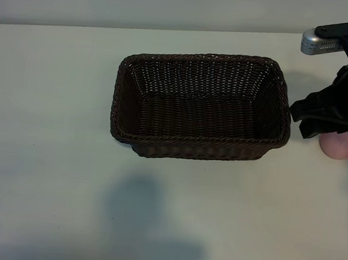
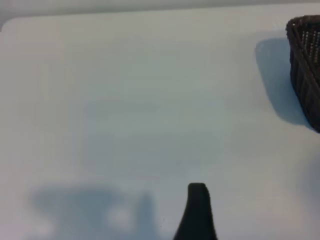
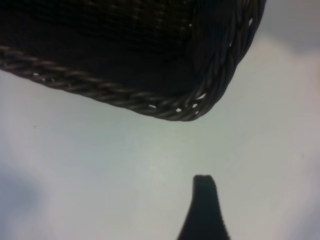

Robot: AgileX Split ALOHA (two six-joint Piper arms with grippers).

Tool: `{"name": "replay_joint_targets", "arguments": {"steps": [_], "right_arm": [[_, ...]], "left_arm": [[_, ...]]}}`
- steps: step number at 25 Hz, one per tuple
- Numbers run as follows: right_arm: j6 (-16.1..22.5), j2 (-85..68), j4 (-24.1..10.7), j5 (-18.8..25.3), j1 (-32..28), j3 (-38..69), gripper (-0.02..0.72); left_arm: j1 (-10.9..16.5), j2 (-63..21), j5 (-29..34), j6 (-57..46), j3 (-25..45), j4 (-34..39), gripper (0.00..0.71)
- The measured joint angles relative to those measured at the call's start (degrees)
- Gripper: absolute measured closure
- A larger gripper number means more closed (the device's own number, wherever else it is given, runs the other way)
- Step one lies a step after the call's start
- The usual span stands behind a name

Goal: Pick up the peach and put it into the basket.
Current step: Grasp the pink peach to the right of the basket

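Peach: the peach (image 1: pixel 339 146) sits on the desk (image 1: pixel 56 96) just beside the right short end of the basket (image 1: pixel 200 105), outside it, with a small green mark on its right side.
Basket: empty as far as the exterior view shows; nothing lies on its woven floor.
Right hand: the right hand (image 1: pixel 326 115) hangs directly over the peach, between it and the basket's right end, partly covering the top of the fruit. Its fingers stand close together and hold nothing; whether they touch the peach cannot be told.
Right wrist view: only one dark fingertip (image 3: pixel 204 200), bare desk and a basket corner show; the peach is out of that view.
Left hand: one fingertip (image 2: pixel 197 210) shows over bare desk, well apart from the basket, closed and empty.
Done: judging by this, the approach only.
Left to do: closing on the peach, lifting it, carrying it over the rim, releasing it inside.
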Motion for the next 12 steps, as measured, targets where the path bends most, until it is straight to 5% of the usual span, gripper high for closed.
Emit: {"name": "replay_joint_targets", "arguments": {"steps": [12], "right_arm": [[0.0,0.0,0.0,0.0,0.0,0.0,0.166]], "left_arm": [[0.0,-2.4,-2.3,0.0,9.7,-0.1,0.114]]}}
